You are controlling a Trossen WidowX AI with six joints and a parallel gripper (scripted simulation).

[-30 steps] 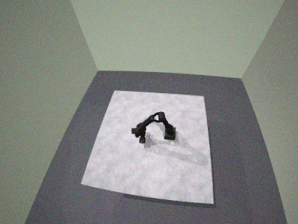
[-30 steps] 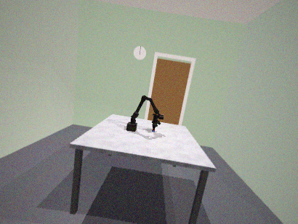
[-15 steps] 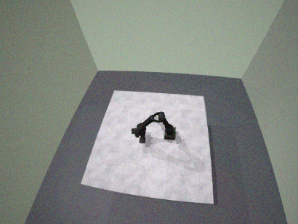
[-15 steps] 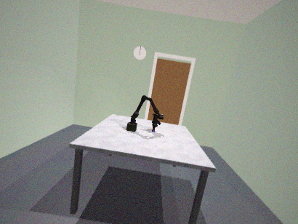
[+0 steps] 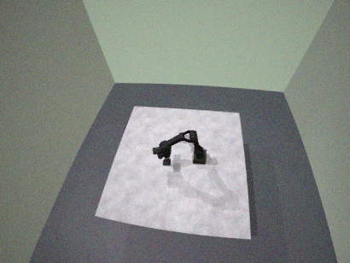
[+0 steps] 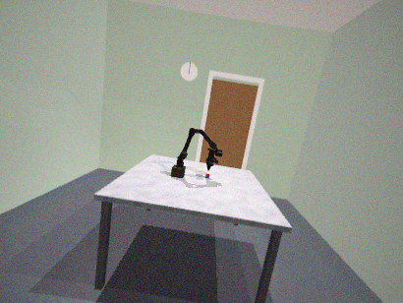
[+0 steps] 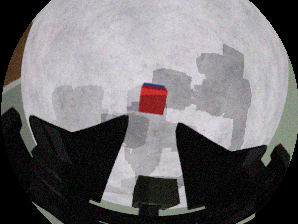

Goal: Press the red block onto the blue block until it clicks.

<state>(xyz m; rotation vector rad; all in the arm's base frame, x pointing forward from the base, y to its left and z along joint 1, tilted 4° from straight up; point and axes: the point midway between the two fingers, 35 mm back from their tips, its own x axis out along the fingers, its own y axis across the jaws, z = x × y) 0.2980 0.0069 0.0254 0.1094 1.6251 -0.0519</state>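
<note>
Near centre of exterior frame, the black gripper (image 6: 209, 168) (image 7: 152, 123) is open w/ nothing btwn its fingers, above the red block (image 6: 207, 175) (image 7: 153, 100), which sits on the blue block (image 6: 207, 177) (image 7: 154, 85).

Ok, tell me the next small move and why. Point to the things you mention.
Probably ease the gripper (image 5: 166, 161) (image 6: 208, 169) (image 7: 152, 123) straight up and away: its fingers stand open, clear of the red block (image 6: 207, 174) (image 7: 153, 100), which sits on the blue block (image 6: 207, 177) (image 7: 154, 85). I can't tell whether it has clicked fully home.
</note>
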